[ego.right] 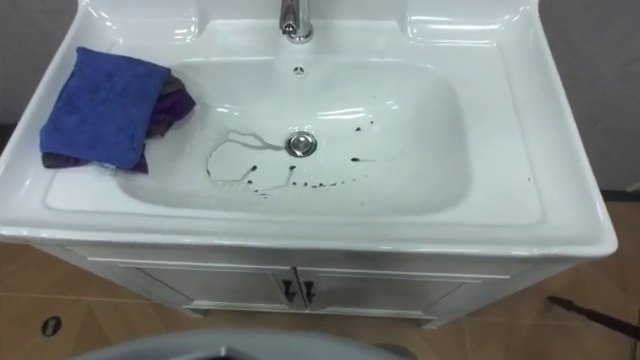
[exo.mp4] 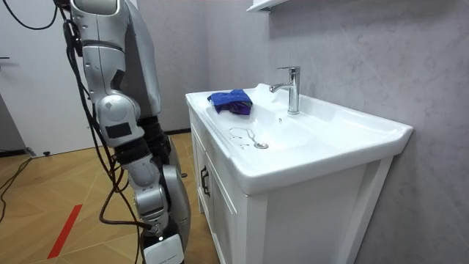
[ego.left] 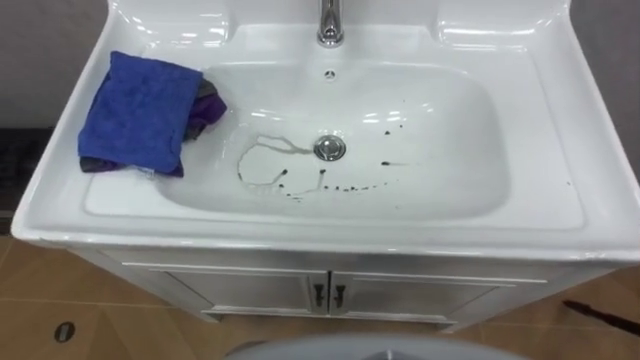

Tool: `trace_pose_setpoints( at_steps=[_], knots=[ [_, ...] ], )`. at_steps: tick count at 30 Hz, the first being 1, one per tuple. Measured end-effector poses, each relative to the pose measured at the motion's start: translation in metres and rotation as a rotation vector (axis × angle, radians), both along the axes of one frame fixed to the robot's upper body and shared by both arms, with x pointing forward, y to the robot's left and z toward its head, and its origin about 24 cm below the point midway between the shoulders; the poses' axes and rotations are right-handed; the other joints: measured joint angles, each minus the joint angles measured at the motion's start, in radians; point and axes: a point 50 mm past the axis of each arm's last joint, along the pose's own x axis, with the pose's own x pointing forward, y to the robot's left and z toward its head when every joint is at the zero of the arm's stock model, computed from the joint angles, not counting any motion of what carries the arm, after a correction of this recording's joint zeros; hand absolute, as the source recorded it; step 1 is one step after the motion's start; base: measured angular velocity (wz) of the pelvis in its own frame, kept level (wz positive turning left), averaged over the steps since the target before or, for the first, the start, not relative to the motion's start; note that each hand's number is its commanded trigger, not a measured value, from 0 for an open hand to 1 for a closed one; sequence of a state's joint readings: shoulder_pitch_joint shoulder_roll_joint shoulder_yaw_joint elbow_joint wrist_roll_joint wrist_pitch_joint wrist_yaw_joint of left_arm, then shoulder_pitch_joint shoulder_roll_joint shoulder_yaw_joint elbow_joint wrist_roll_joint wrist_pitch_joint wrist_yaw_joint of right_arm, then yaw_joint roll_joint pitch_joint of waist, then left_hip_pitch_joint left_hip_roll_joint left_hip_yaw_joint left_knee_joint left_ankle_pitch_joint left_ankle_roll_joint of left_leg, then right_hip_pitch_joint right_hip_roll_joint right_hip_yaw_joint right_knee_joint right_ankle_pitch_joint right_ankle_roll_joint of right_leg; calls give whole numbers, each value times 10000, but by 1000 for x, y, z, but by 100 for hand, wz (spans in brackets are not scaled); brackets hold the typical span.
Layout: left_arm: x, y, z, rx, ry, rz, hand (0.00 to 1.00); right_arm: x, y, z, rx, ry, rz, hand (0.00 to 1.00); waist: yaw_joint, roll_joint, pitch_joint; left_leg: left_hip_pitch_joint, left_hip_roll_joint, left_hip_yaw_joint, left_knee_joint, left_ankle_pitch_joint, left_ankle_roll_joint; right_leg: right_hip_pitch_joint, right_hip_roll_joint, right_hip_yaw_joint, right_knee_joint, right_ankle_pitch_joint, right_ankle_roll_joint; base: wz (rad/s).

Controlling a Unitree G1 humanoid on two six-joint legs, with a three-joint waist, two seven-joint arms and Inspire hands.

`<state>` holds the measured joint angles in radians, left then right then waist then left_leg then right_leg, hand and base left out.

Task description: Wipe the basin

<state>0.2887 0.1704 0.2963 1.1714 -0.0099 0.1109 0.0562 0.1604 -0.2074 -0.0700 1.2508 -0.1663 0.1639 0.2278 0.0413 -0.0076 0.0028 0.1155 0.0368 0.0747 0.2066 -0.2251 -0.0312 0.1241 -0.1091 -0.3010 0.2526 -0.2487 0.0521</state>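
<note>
Basin (ego.left: pixel 560 190): white, one piece with its counter, set on a white cabinet (ego.left: pixel 250 290) with two doors whose dark handles (ego.left: pixel 328 296) meet at the middle. It stands against the grey wall, with a chrome tap (ego.left: pixel 330 22) at the centre of the back ledge.

Contents of the bowl: a chrome drain (ego.left: pixel 330 148) at the centre. A scatter of small dark spots (ego.left: pixel 350 187) runs along the bottom in front of the drain and off to its right. A thin grey looped mark (ego.left: pixel 262 160) lies just to the drain's left. The rest of the bowl surface is glossy white.

Cloths: a folded blue cloth (ego.left: pixel 135 110) lies on the ledge at the robot's left, its inner edge hanging over the bowl's slope. A dark purple cloth (ego.left: pixel 208 108) lies under it and pokes out on the bowl side. Neither touches the spots.

Robot: it stands on the wooden floor (ego.left: pixel 40 290) in front of the cabinet doors, at the room view's left. Its right arm hangs straight down at its side, and the right hand (exo.mp4: pixel 163 248) is low, well apart from the basin and the cloths. Whether that hand is open or closed cannot be told from where I stand
</note>
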Motion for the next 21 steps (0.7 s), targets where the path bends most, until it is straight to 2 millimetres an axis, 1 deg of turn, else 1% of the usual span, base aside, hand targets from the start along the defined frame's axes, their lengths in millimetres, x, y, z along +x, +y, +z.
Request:
trace_pose_setpoints(
  at_steps=[1, 2, 3, 5, 6, 7, 8, 9, 11, 12, 13, 15, 17, 20, 21],
  knots=[
    [-2, 3, 1, 184, -51, 221, 0, 0, -1, 0, -20, -10, -2, 0, 53, 0, 1, -14, 4, -52, 3, 9, -16, -7, 3, -17, 43, -46, -17, 6],
    [-1, 6, 3, 376, -210, 506, 0, 0, -3, 1, -54, 4, 1, 0, 212, 22, -2, -51, 24, -104, 1, 16, -38, -27, 29, -29, 28, -48, -33, 10],
    [-2, 9, 3, 512, -292, 660, 0, 0, -4, 1, -78, -2, 7, 0, 252, 28, -6, -94, 24, -180, 4, 21, -47, -26, 37, -75, 14, -48, -40, 21],
    [-3, 14, 6, 987, -516, 1043, 0, 1, -7, 2, -183, -96, -48, 0, 309, 55, -22, -292, 14, -414, 172, 30, -63, -2, 36, -316, 22, -35, -63, 33],
    [-3, 18, 8, 1339, -676, 1381, 0, 1, -9, 3, -260, -156, -144, 0, 451, 67, -21, -396, 8, -529, 272, 32, -65, -26, 39, -406, 20, -34, -65, 30],
    [-5, 21, 10, 1682, -724, 1573, 0, 0, -12, 4, -356, -198, -170, 0, 534, 120, -49, -442, 7, -607, 312, 36, -73, -25, 38, -507, 6, -37, -69, 32],
    [-6, 24, 12, 2075, -703, 1820, 0, 0, -14, 4, -423, -194, -167, 0, 671, 226, -98, -494, -7, -708, 343, 43, -84, -19, 32, -595, 1, -42, -78, 22],
    [-7, 26, 13, 2282, -695, 1938, 0, 0, -15, 5, -457, -191, -153, 0, 758, 157, -62, -507, -20, -770, 346, 52, -99, -20, 28, -618, 3, -45, -83, 18],
    [-4, 34, 18, 3239, -794, 2210, 0, 1, -20, 6, -572, -280, -80, 0, 1010, 274, -66, -537, -48, -937, 364, 66, -120, 32, 17, -752, 15, -73, -107, 17],
    [-3, 37, 20, 3521, -874, 2211, 0, 1, -21, 7, -600, -310, -68, 0, 1012, 271, -58, -560, -73, -1033, 381, 70, -124, 42, 1, -824, 13, -91, -105, 31],
    [1, 43, 26, 4103, -1130, 2197, 0, 2, -23, 8, -681, -454, -108, 0, 1024, 280, -58, -634, -126, -1181, 448, 76, -130, 37, -57, -961, 61, -181, -93, 29],
    [6, 52, 35, 5082, -1572, 2233, 0, 7, -27, 9, -894, -735, -105, 0, 1168, 345, -58, -676, -131, -1208, 488, 80, -136, 31, -76, -1018, 94, -211, -99, 17],
    [16, 63, 47, 6356, -2253, 2281, 0, 16, -30, 10, -1074, -1233, -32, 0, 1274, 409, -51, -771, -186, -1360, 514, 84, -141, -42, -141, -1136, 228, -292, -88, 16],
    [26, 70, 58, 7369, -2904, 2409, 0, 19, -31, 11, -1110, -1336, 123, 0, 1475, 432, -59, -801, -200, -1448, 503, 100, -160, -82, -135, -1123, 276, -309, -105, 8],
    [34, 74, 65, 7808, -3309, 2529, 0, 18, -31, 11, -1145, -1322, 76, 0, 1604, 431, -71, -819, -203, -1472, 503, 102, -163, -114, -136, -1123, 308, -331, -125, 4]
  ],
)
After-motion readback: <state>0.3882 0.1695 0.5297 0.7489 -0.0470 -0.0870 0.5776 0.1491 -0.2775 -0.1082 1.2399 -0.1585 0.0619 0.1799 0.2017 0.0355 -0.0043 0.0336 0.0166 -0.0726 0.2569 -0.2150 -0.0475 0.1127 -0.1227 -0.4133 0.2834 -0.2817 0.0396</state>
